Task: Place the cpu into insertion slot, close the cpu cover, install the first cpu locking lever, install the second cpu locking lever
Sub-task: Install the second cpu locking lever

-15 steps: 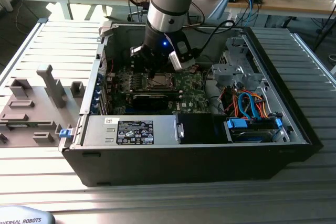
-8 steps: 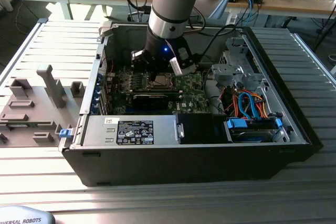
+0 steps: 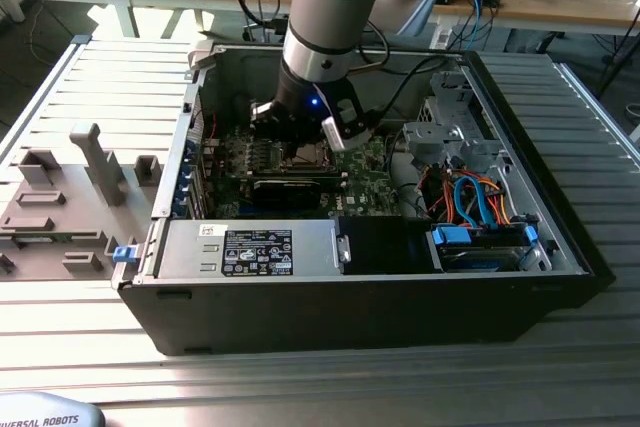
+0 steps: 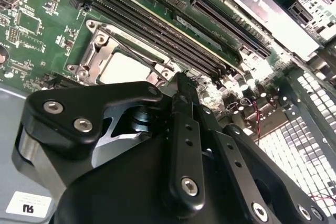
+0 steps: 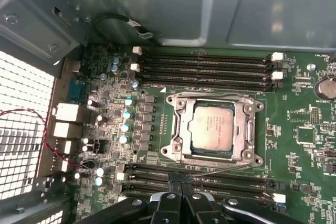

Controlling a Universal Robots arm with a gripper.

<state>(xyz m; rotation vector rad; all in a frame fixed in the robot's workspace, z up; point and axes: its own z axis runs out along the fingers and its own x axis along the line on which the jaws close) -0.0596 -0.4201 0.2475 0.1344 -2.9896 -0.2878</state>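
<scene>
The arm is down inside the open computer case (image 3: 560,247), which lies on its side on the slatted table (image 3: 90,97) so the motherboard (image 5: 310,145) faces up and the arm can come straight down on it. In the first wrist view the cpu (image 5: 212,130) sits flat in the insertion slot (image 5: 178,153), silver top up, and the cpu cover (image 5: 247,137) is folded down around it, its square window framing the chip; that plate is what presses the chip onto the contacts. A thin wire lever (image 5: 220,170) runs along the socket's edge nearest the end effector, slightly angled, and I'd say it isn't fully hooked down yet, though the view is too shallow to be sure. The end effector (image 5: 179,186) hovers just beside that edge, over the memory slots (image 5: 210,69), its fingers pinched together into a narrow tip with nothing between them, a shape that suits pushing a slim lever rather than gripping. In the second wrist view the same closed tip (image 4: 181,85) points at the socket, where the cpu (image 4: 123,66) shows pale under its frame. From the exterior view, the end effector (image 3: 310,142) hangs low over the board above the long black card (image 3: 290,187).
</scene>
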